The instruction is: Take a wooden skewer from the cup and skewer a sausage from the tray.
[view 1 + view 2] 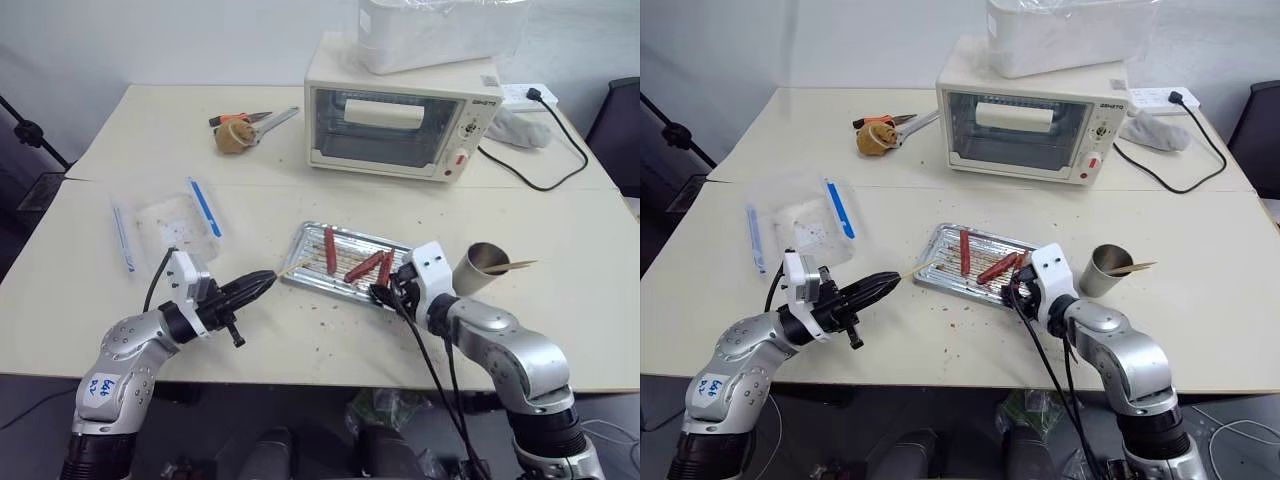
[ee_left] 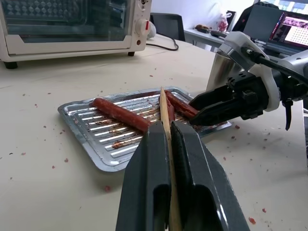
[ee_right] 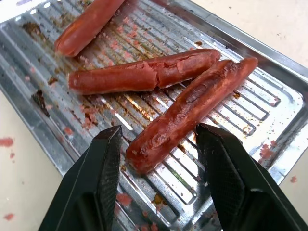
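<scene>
3 sausages lie in the tray [image 1: 300, 262], and we see the nearest sausage [image 3: 187, 113] straddled by the right end effector [image 3: 159, 139]: its 2 black fingers stand spread on either side of the sausage's near end, not yet touching the skin so far as we can tell. A second, split sausage [image 3: 144, 74] lies just beside it, and a third [image 3: 86, 24] sits farther off toward the tray's other end. The ridged base is smeared with brown residue.

We see the left end effector [image 1: 262, 283] pressed together on the wooden skewer [image 2: 165, 115], which runs between its fingers and points toward the tray, its tip reaching the near rim by the sausages.

The cup [image 1: 482, 268] stands on the table [image 1: 560, 240] just past the right arm, apart from the tray, with another skewer [image 1: 515, 266] sticking out of it. Farther back we see a white toaster oven [image 1: 400, 120], and to the robot's left a clear plastic box [image 1: 170, 225] with blue clips. Red crumbs are scattered over the table around the tray.
</scene>
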